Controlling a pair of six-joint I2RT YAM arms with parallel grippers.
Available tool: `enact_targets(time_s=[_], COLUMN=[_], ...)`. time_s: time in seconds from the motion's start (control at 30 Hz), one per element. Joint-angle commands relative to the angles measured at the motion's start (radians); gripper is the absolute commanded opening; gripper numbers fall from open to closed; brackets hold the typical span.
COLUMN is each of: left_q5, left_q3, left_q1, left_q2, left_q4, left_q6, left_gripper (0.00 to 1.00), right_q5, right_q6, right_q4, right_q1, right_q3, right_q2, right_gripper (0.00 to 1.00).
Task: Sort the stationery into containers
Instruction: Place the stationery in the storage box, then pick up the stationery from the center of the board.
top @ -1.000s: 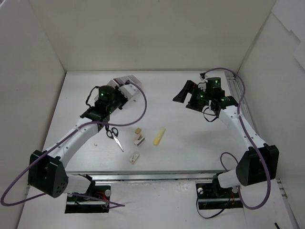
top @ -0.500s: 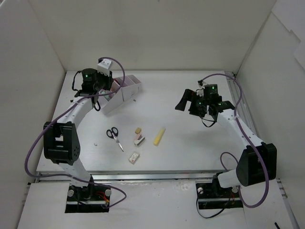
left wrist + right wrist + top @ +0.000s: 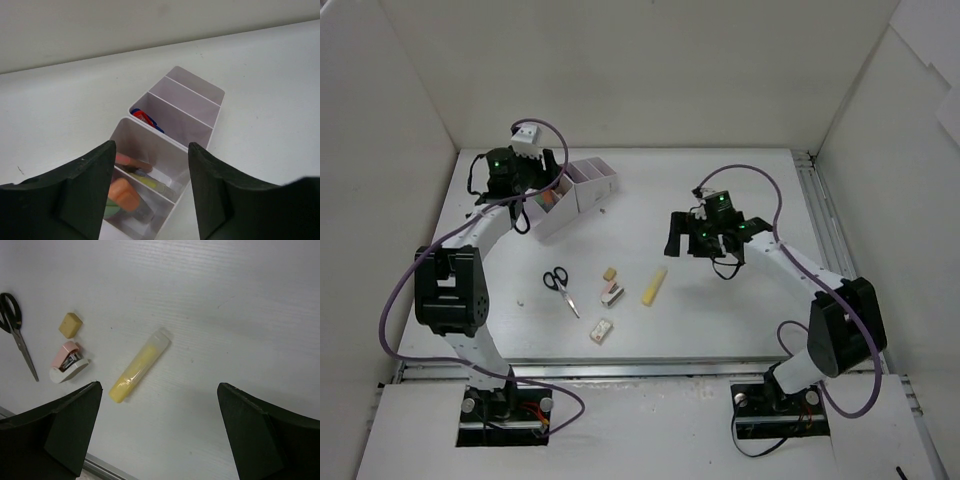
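Observation:
The white organizer (image 3: 582, 192) stands at the back left. In the left wrist view its near compartments (image 3: 150, 170) hold orange, green, yellow and pink highlighters, and a further one holds a red and blue item (image 3: 145, 119). My left gripper (image 3: 151, 148) hovers above the near compartment, open, with nothing between its fingers. My right gripper (image 3: 159, 386) is wide open over the table, just right of a yellow highlighter (image 3: 140, 365). Scissors (image 3: 560, 287), a beige eraser (image 3: 610, 273), a pink and white item (image 3: 613, 293) and a small white block (image 3: 602, 330) lie loose on the table.
White walls (image 3: 410, 150) close in the table on the left, back and right. A metal rail (image 3: 620, 368) runs along the table's front edge. Both arms trail purple cables (image 3: 760, 185).
The left arm shifted left over the organizer and its jaws have now parted above it. The right gripper moved left toward the yellow highlighter, still wide open.

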Motion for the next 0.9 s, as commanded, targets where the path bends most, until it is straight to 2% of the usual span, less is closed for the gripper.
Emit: enact_targets(time_s=[0.0, 0.2, 0.23, 0.27, 0.4, 0.5, 0.53, 0.63, 0.7, 0.8, 0.83, 0.87], left_q5=[-0.012, -0.033, -0.048, -0.064, -0.091, -0.085, -0.081, -0.062, -0.067, -0.104, -0.119, -0.122], left_q3=[-0.023, -0.090, -0.112, -0.157, -0.274, -0.375, -0.400, -0.492, -0.521, -0.524, -0.526, -0.532], left_q1=[0.011, 0.011, 0.002, -0.012, -0.043, -0.062, -0.063, -0.073, -0.083, -0.083, -0.083, -0.083], left_q2=[-0.100, -0.229, -0.258, -0.315, -0.462, -0.582, -0.641, -0.717, -0.771, -0.821, -0.843, -0.849], left_q4=[0.061, -0.008, -0.010, -0.010, -0.041, -0.058, -0.058, -0.048, -0.067, -0.114, -0.120, -0.122], left_q6=[-0.045, -0.063, -0.068, -0.072, -0.053, -0.033, -0.022, -0.002, 0.009, 0.021, 0.024, 0.029], left_gripper=[0.59, 0.81, 0.96, 0.99, 1.00, 0.99, 0.99, 0.99, 1.00, 1.00, 0.99, 0.99], right_q5=[0.114, 0.258, 0.261, 0.314, 0.416, 0.509, 0.519, 0.491, 0.503, 0.364, 0.286, 0.240], right_q6=[-0.037, 0.032, 0.026, 0.017, -0.034, -0.201, -0.358, -0.697, -0.781, -0.977, -1.110, -1.173], right_q4=[0.016, 0.002, 0.002, 0.001, -0.010, -0.011, -0.013, -0.031, -0.034, -0.039, -0.038, -0.041], right_q1=[0.067, 0.202, 0.223, 0.242, 0.355, 0.441, 0.457, 0.484, 0.471, 0.423, 0.409, 0.390], right_q3=[0.035, 0.029, 0.039, 0.043, 0.036, 0.017, 0.010, -0.003, 0.012, 0.024, 0.017, 0.016], right_q2=[0.030, 0.066, 0.084, 0.092, 0.098, 0.067, 0.057, 0.043, 0.040, 0.020, 0.012, 0.012], right_gripper=[0.98, 0.98, 0.98, 0.98, 0.98, 0.98, 0.98, 0.98, 0.98, 0.98, 0.98, 0.98])
